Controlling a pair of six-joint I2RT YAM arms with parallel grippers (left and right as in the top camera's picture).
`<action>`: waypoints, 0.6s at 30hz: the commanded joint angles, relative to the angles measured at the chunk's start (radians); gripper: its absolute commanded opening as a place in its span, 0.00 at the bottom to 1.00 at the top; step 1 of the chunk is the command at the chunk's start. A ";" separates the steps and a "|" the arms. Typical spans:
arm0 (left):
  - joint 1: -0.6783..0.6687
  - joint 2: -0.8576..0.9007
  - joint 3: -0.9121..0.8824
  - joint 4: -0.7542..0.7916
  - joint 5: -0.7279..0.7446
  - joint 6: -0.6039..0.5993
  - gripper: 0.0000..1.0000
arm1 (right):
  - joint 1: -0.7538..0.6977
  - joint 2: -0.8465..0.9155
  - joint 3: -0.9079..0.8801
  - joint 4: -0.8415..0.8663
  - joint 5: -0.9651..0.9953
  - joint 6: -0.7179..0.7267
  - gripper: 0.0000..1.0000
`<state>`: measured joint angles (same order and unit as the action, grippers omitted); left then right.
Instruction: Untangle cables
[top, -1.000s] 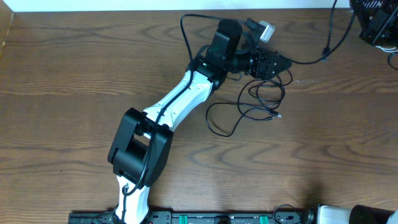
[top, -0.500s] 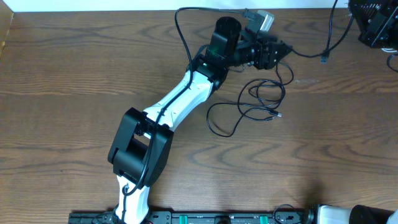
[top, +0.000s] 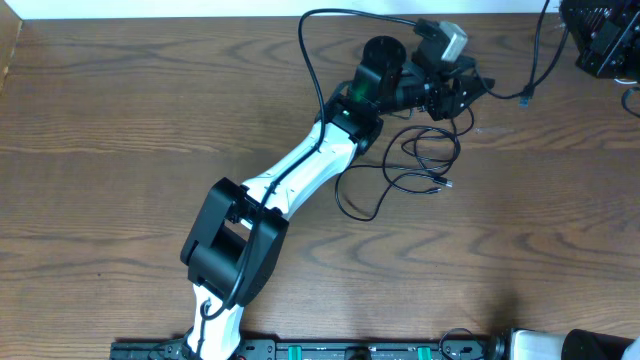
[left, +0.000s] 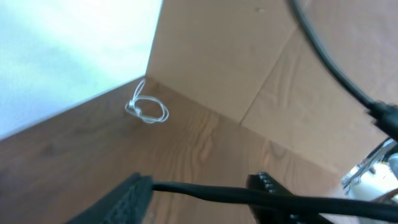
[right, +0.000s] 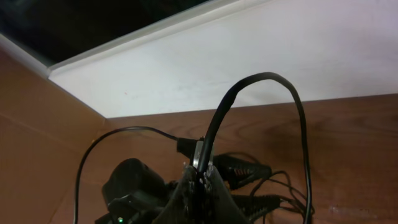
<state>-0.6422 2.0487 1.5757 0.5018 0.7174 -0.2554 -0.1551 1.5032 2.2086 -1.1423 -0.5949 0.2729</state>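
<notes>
Thin black cables (top: 400, 182) lie in loose loops on the wood table, right of my left arm. My left gripper (top: 463, 90) is raised over their far end. In the left wrist view its fingers (left: 199, 194) stand apart, with a black cable (left: 208, 191) running across the gap. My right gripper (right: 200, 177) is shut on a black cable (right: 249, 84) that arcs up and over to the right. A small white cable coil (left: 147, 111) lies by the far wall. Another black cable (top: 500, 95) runs right from my left gripper toward a plug.
The right arm (top: 600, 35) sits at the far right corner, mostly cut off. The left arm (top: 300, 165) stretches diagonally across the table's middle. A white wall (right: 249, 56) borders the far edge. A black rail (top: 330, 350) runs along the near edge.
My left gripper has moved right and toward the far edge, and the black cable by it has shifted with it. The loops on the table stay put.
</notes>
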 joint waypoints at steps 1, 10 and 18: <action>0.001 -0.001 -0.004 0.038 -0.031 0.045 0.42 | -0.001 0.003 0.002 -0.006 -0.002 -0.020 0.01; 0.001 -0.001 -0.004 0.121 -0.082 0.043 0.36 | -0.001 0.003 0.002 -0.015 -0.002 -0.020 0.01; 0.001 -0.001 -0.004 0.134 -0.060 0.040 0.10 | -0.001 0.003 0.002 -0.015 -0.002 -0.020 0.01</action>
<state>-0.6434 2.0487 1.5757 0.6201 0.6483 -0.2306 -0.1551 1.5032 2.2086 -1.1553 -0.5945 0.2729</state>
